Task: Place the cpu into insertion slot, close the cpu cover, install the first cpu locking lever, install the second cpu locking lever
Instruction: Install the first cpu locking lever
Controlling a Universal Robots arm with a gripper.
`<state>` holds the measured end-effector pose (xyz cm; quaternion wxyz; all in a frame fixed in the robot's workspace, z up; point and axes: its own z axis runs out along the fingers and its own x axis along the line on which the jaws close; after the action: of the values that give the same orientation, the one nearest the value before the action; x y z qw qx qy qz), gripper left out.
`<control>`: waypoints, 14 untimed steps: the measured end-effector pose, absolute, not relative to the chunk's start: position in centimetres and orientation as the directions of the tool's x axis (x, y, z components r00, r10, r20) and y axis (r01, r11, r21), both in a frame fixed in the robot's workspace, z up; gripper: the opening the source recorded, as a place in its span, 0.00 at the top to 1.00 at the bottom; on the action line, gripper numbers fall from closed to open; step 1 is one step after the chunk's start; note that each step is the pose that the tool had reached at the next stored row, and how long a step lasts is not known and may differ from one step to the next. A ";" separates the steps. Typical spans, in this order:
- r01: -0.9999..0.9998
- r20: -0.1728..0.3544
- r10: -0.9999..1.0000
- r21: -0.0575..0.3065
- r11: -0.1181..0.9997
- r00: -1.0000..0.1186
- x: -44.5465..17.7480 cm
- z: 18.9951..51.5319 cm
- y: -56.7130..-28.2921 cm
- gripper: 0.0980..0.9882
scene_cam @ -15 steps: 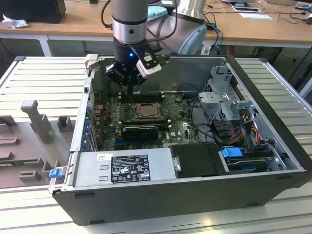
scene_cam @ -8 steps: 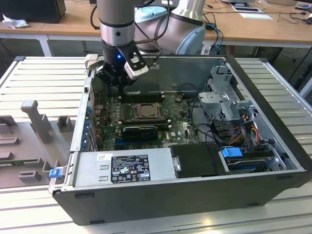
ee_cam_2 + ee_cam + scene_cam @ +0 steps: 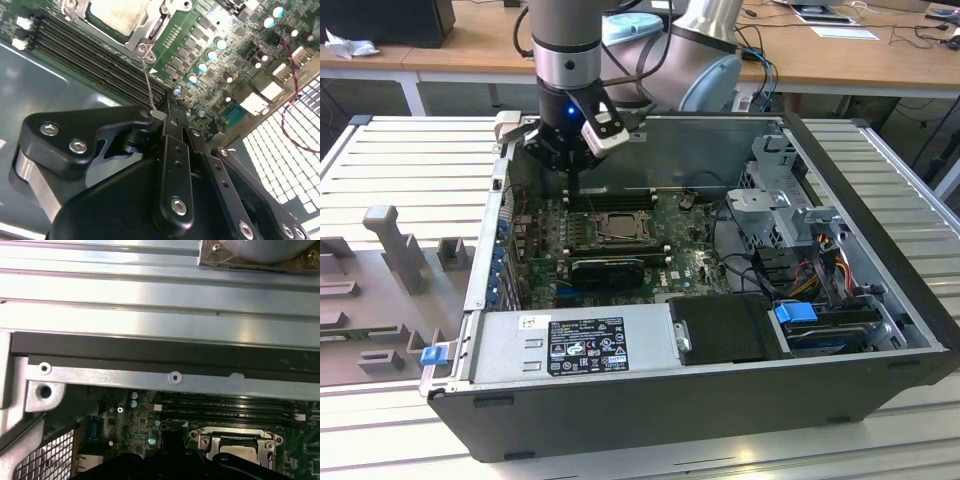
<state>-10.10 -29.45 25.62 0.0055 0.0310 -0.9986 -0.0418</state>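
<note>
The cpu (image 3: 117,15) lies pale and flat in the insertion slot (image 3: 596,238) on the green motherboard, with the silver cpu cover (image 3: 235,436) lying down around it. A thin wire locking lever (image 3: 149,80) rises from the socket's corner up to my gripper (image 3: 172,107). Its grey end rests against the side of my fingers (image 3: 170,150), which stand shut. In the exterior view my gripper (image 3: 572,192) hangs over the RAM slots just behind the socket's corner on the exterior view's left. The cpu (image 3: 618,228) shows there too.
Long black RAM slots (image 3: 90,50) run beside the socket. The open case holds a power supply (image 3: 570,345), a black drive box (image 3: 725,328), a metal drive cage (image 3: 780,210) and loose cables (image 3: 820,270). The case's back wall (image 3: 150,345) is close. A grey fixture (image 3: 390,250) stands outside.
</note>
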 end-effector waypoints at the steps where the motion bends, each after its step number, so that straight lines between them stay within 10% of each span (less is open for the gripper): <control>1: -0.062 0.008 -0.062 0.084 0.995 -0.998 -10.0 25.6 -29.4 0.99; 14: -0.062 0.008 -0.062 0.084 0.995 -0.998 -9.0 25.6 -29.4 0.99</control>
<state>-8.97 -29.45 25.61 0.0055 0.0310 -0.9986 -0.0418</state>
